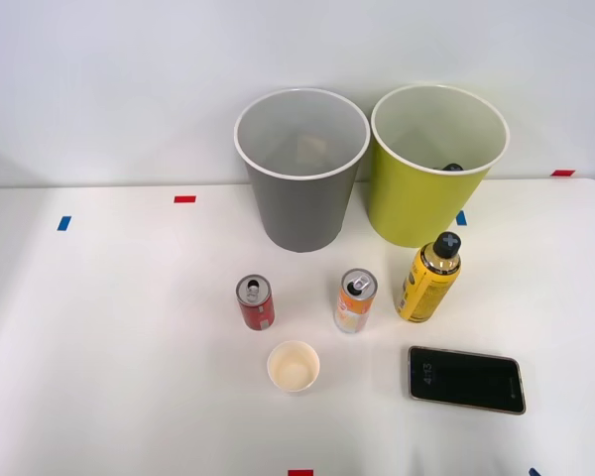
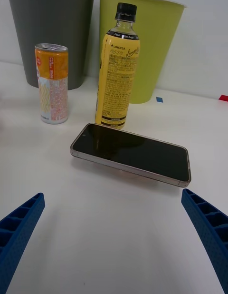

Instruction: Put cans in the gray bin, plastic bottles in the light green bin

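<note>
While the right pincer [image 2: 114, 241] hangs wide open and holds nothing, a phone [image 2: 132, 152] lies flat on the white tabletop [image 1: 109, 327] before it. Behind stand the yellow bottle [image 1: 429, 277], orange can [image 1: 355, 300] and red can [image 1: 256, 302], near the gray bin [image 1: 299, 203] and light green bin [image 1: 421, 198].

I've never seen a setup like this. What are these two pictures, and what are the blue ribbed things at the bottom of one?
One picture looks down at the white table from above the robot's arms. The other comes from a camera on its right wrist; the blue pieces are the right gripper, open and holding nothing. On the table stand a gray bin, a light green bin, a red can, an orange-and-white can, a yellow bottle, a paper cup and a phone.
</note>
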Controlling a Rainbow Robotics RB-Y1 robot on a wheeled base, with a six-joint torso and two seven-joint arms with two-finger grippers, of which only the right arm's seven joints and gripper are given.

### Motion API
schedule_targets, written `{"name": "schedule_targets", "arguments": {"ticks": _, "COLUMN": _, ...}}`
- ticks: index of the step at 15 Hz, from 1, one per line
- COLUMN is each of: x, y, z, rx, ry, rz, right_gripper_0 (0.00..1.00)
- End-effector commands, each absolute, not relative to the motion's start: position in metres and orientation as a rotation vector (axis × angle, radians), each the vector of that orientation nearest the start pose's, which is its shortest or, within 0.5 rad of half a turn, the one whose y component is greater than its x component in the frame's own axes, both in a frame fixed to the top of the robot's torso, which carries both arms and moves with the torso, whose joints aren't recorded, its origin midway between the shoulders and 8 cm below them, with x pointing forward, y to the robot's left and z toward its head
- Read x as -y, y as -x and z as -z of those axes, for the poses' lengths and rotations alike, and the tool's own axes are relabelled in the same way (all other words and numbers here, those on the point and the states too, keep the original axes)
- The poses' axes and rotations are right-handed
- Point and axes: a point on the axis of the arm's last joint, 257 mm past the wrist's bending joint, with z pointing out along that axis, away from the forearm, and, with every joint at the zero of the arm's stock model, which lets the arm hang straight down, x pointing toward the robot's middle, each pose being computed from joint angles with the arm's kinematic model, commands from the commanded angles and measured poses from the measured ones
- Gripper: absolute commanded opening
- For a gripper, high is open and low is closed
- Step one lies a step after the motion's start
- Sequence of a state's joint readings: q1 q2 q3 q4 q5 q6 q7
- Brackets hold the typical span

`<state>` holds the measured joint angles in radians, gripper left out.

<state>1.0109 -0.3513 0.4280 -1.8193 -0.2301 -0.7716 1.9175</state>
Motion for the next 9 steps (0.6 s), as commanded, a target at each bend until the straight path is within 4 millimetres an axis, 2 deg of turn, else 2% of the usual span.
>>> {"name": "schedule_targets", "arguments": {"ticks": 1, "x": 0.2118, "y": -0.1888, "z": 0.3011, "rx": -1.605, "ry": 0.189, "rz": 0.08, "right_gripper_0": 1.0}}
{"name": "schedule_targets", "arguments": {"ticks": 9, "x": 0.2118, "y": -0.1888, "z": 0.3011, "rx": -1.605, "ry": 0.189, "rz": 0.08, "right_gripper_0": 1.0}}
